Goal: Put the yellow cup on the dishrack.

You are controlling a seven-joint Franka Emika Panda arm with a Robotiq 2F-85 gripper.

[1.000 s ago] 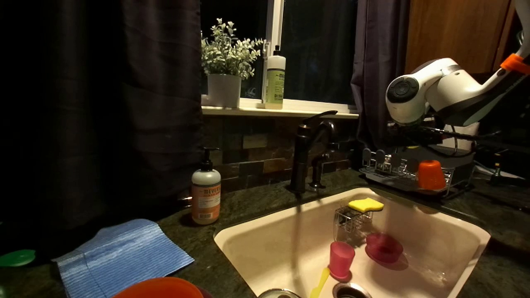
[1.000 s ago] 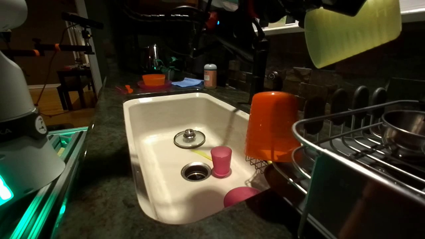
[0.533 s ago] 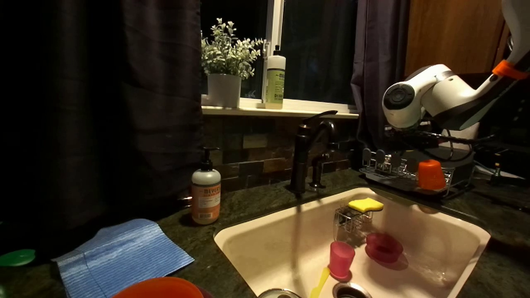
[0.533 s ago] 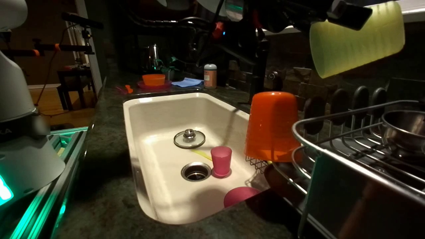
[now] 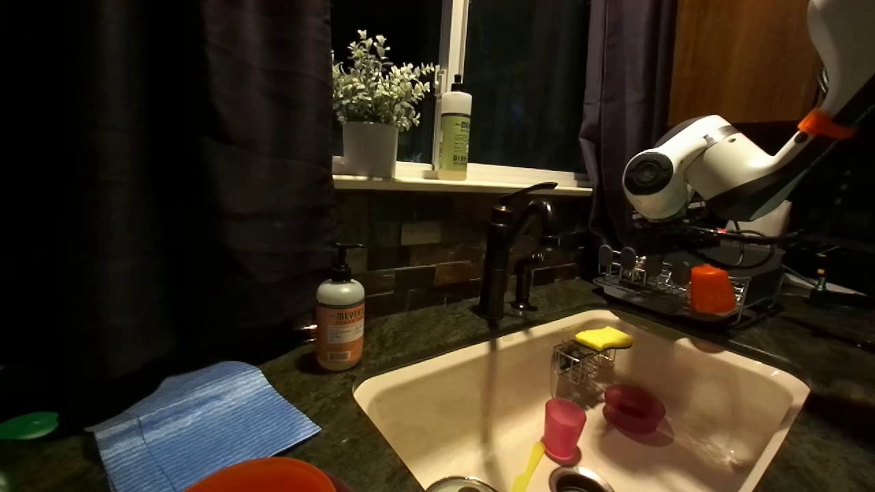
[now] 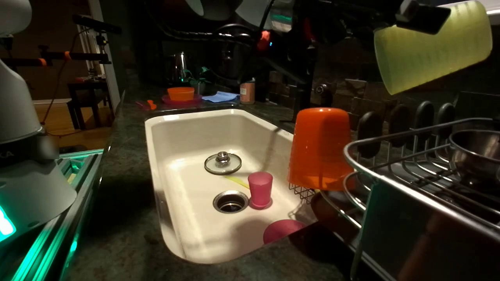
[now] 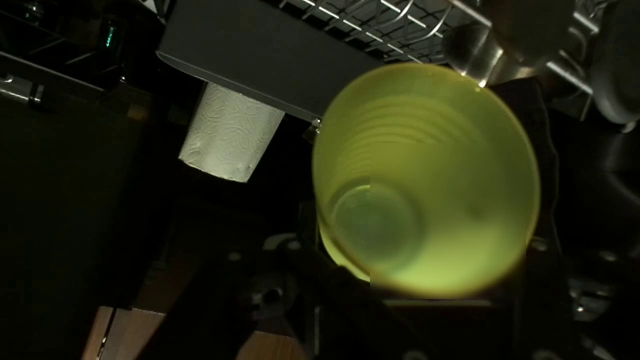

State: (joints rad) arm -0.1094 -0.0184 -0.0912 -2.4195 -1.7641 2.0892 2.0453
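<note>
The yellow cup point(image 6: 435, 54) hangs in the air, tipped well over toward its side, higher than the dishrack point(image 6: 422, 234). My gripper point(image 7: 425, 215) is shut on it, with dark fingers point(image 6: 425, 18) at its wall. In the wrist view the cup's mouth faces the camera, and its round bottom shows inside. Behind it there, the rack's grey tray wall point(image 7: 270, 55) and wires run along the top. The exterior view that shows the white arm point(image 5: 683, 167) hides the cup; the dishrack point(image 5: 636, 294) sits below the arm.
An upside-down orange cup point(image 6: 320, 148) stands at the rack's near corner. A metal pot point(image 6: 478, 156) sits in the rack. The tall faucet point(image 5: 497, 260) rises behind the sink point(image 6: 175, 242), where a pink cup point(image 6: 260, 185) stands. A paper towel roll point(image 7: 230, 135) is beyond the rack.
The arm has come lower and a little leftward in an exterior view. In an exterior view the held cup has shifted right and slightly down. The grip looks the same.
</note>
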